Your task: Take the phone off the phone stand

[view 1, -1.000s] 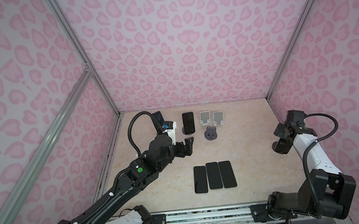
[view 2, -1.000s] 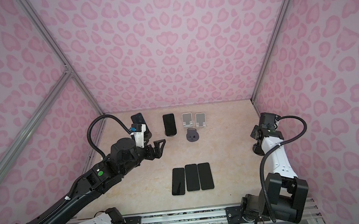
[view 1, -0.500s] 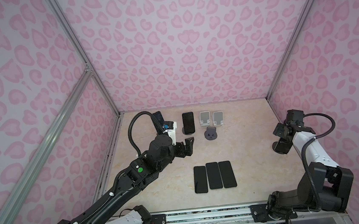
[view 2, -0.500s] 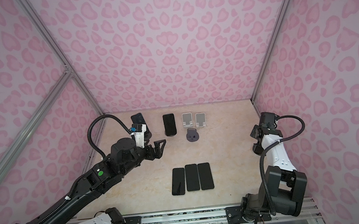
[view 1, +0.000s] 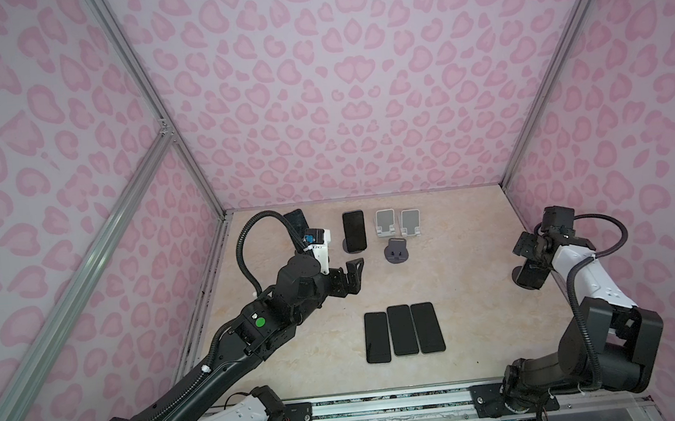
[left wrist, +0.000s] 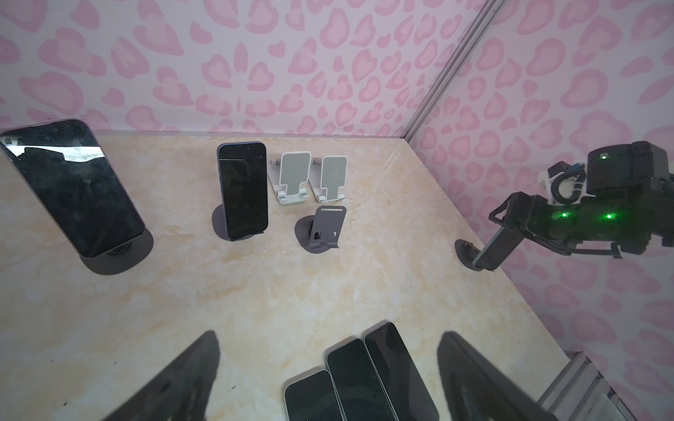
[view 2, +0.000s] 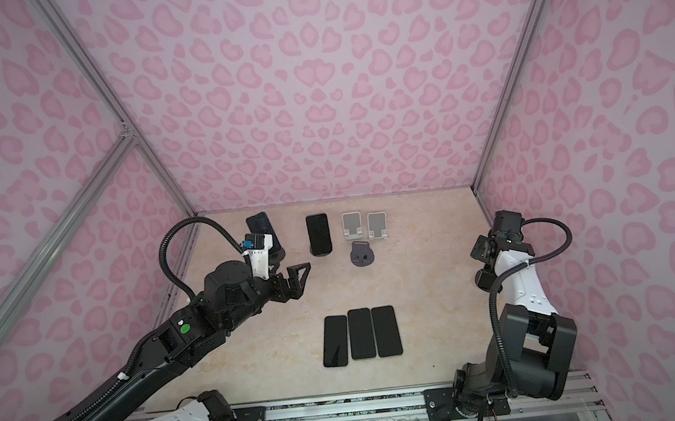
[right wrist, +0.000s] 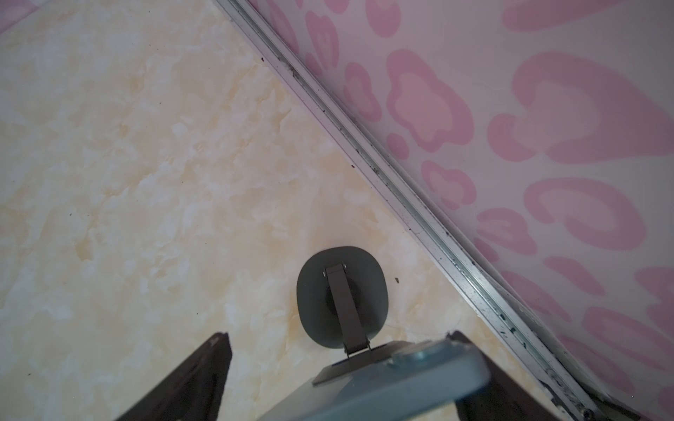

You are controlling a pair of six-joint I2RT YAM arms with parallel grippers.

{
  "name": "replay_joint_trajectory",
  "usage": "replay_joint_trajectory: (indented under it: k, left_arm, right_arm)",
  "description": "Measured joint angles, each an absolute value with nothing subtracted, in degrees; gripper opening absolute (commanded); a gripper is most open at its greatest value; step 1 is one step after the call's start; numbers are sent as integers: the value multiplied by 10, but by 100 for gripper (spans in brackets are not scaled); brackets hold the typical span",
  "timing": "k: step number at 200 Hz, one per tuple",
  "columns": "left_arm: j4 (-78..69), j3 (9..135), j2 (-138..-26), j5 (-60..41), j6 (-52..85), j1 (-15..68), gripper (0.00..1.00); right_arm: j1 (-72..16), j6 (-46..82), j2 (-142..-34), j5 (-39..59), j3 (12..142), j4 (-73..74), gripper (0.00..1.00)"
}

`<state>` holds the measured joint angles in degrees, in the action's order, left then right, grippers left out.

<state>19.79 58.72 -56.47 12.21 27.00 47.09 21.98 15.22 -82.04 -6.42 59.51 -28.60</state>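
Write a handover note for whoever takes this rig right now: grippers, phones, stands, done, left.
Left gripper: open, empty, above the table in front of the middle phone.
Right gripper: open, jaws straddling the right-wall phone, which sits on its grey stand; not clamped.
Back-left phone and middle phone are also mounted.
Done: three flat phones in a row in front; two white stands and one grey empty stand bare.
Left: lift the three mounted phones off, probably the right-wall one first.
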Motion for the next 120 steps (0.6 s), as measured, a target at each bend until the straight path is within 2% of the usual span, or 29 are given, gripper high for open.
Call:
replay_joint_trajectory:
  k: [120]
  left_arm:
    - [198,587,-582,124,271,471,96]
  right_arm:
    - [248,149,-843,-27,600,-284,83]
